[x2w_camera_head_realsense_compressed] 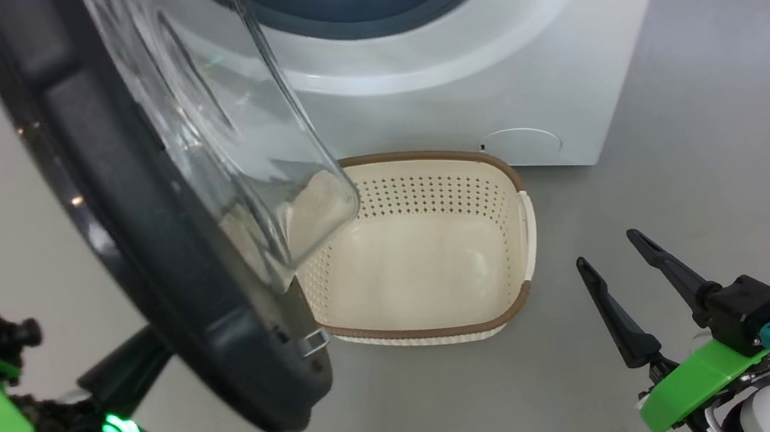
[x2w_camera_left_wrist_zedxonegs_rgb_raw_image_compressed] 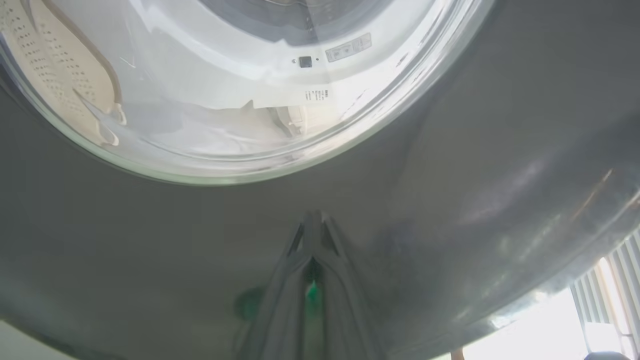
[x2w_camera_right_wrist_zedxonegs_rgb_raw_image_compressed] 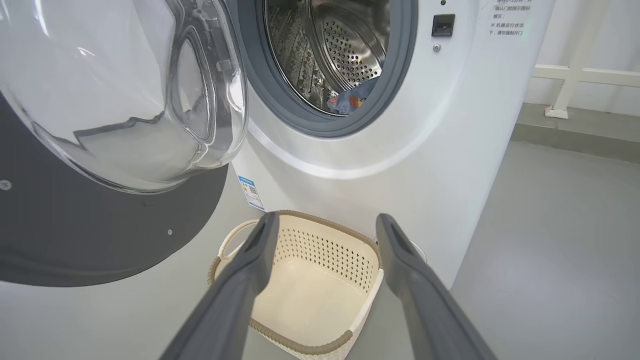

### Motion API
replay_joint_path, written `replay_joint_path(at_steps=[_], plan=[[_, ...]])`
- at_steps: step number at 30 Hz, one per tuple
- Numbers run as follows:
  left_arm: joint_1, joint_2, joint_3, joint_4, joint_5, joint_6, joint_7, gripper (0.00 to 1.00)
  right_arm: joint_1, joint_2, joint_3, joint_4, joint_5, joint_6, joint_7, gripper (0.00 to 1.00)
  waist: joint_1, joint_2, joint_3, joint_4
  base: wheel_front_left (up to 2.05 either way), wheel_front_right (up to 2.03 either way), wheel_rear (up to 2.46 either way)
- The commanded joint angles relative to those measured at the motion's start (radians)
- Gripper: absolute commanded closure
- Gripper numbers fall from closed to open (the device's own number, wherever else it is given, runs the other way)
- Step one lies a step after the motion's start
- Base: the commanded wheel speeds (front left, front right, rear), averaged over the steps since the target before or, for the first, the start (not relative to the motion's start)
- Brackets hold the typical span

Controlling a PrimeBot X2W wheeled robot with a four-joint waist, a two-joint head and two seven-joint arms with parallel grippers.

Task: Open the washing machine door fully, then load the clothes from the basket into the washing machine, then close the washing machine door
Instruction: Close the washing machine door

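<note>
Basket empty — door next.
L gripper clenched at door rim, prob. to push; R gripper spread, idle.

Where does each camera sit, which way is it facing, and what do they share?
Head view: on the head, looking down at the basket and washing machine door; open right end effector and left wrist below.
Left wrist view: against the door's dark face, along the shut left end effector toward the glass.
Right wrist view: low, facing the washing machine, clothes in its drum; fingers frame the basket.
All share the door.
</note>
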Motion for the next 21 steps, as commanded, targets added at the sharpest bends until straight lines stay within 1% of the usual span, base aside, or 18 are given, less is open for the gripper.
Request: replay_joint_path(at_steps=[1,12,17,18,21], plan=[[0.017,0.019,-0.014,-0.035,-0.026,-0.016,-0.022,1.0,-0.011,0.006,0.029,-0.018,0.003,0.002,-0.009,0.0,0.0,0.0,0.004,-0.024,0.0,0.0,0.0],[0.002,0.019,-0.186,0.03,-0.139,-0.084,-0.194,1.0,-0.017,0.009,0.032,-0.009,0.006,0.002,-0.011,0.0,0.0,0.0,0.016,-0.102,0.0,0.0,0.0],[-0.023,0.019,-0.256,0.065,-0.178,-0.096,-0.273,1.0,-0.022,0.015,0.038,-0.003,0.007,0.002,-0.012,0.0,0.0,0.0,0.018,-0.133,0.0,0.0,0.0],[-0.023,0.019,-0.256,0.065,-0.178,-0.096,-0.273,1.0,-0.022,0.015,0.038,-0.003,0.007,0.002,-0.012,0.0,0.0,0.0,0.018,-0.133,0.0,0.0,0.0],[-0.043,0.019,-0.288,0.07,-0.203,-0.097,-0.317,1.0,-0.025,0.017,0.039,0.001,0.009,0.002,-0.013,0.0,0.0,0.0,0.02,-0.151,0.0,0.0,0.0]])
